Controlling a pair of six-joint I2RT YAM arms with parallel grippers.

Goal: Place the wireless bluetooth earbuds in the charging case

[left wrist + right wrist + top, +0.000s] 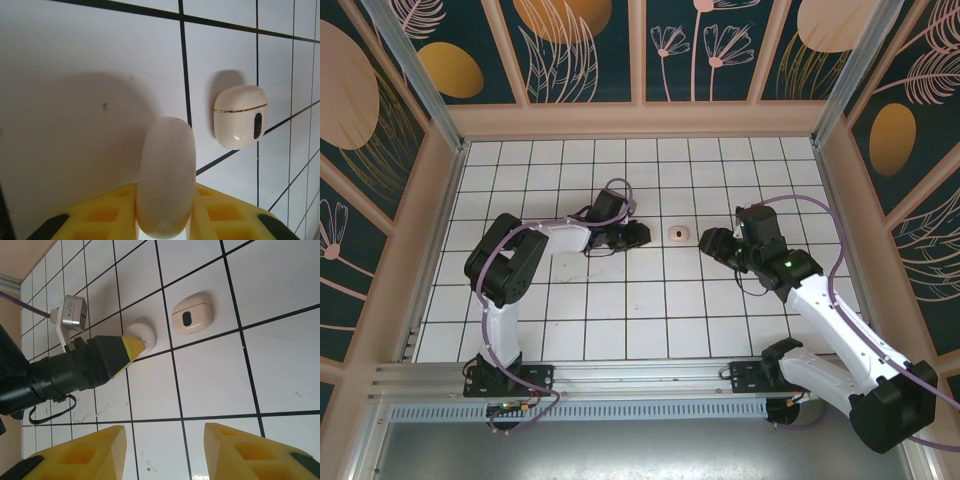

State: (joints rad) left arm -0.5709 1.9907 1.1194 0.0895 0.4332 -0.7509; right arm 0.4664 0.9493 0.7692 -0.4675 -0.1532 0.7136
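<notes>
Looks light, hard and slippery, so best taken across the side walls of the closed charging case [240, 117], with left claw [165, 189] pinching a pale disc [167, 155] and right claw [165, 432] spread empty.

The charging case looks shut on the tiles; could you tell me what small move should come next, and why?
Probably the left gripper should let go of the pale disc between its fingers and back away. The charging case lies closed nearby, touched by neither gripper, and the right gripper hangs open and empty; opening it likely needs both.
</notes>
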